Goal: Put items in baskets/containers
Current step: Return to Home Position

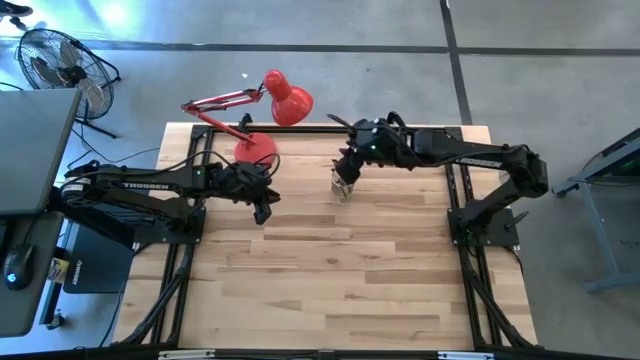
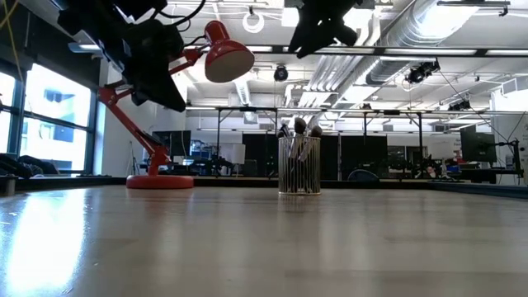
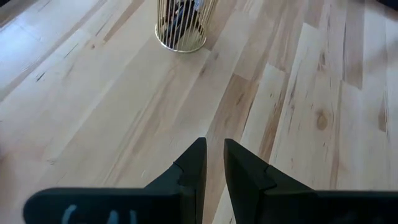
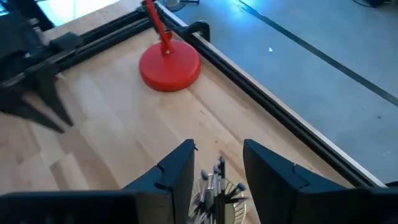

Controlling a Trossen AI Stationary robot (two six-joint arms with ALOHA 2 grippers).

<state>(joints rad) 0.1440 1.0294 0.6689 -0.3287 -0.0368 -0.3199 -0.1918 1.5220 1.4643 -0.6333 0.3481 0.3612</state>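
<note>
"TROSSEN" — on the left arm point(image 1: 150, 185)

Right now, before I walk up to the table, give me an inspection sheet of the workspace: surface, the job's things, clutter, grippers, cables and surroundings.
Surface: wooden table, mostly bare boards.
Job's things: wire cup upright, with brushes standing in it; no loose brush seen.
Clutter: red desk lamp on the table, apart from the cup.
Grippers: right gripper above the cup, jaws open and empty; left gripper hovers above the boards, jaws close together and empty.
Cables: thin lead on the floor left of the table.
Surroundings: floor fan on the concrete floor.
</note>
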